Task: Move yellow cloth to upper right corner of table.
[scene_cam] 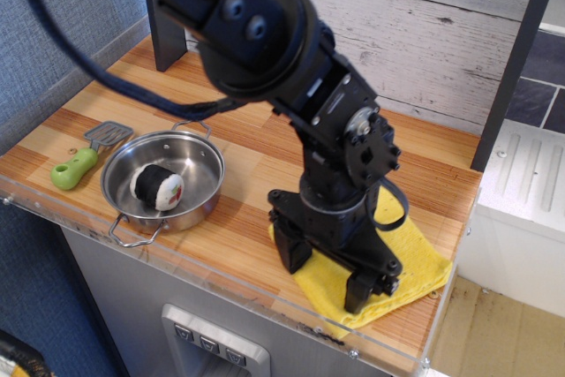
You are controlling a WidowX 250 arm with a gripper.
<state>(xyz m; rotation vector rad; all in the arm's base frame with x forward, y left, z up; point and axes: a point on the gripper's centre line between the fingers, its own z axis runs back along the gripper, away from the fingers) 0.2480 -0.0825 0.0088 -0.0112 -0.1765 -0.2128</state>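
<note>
The hand [331, 273] is pressing down on the cloth [410, 258], fingers spread apart, gripping nothing. The cloth is lying flat on the bench [256, 143], right of the pan [163, 178], touching the front rim.

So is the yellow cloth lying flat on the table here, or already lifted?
Flat. The yellow cloth rests on the table near its front right corner, with the open end effector straddling it, fingers down on the fabric.
</note>
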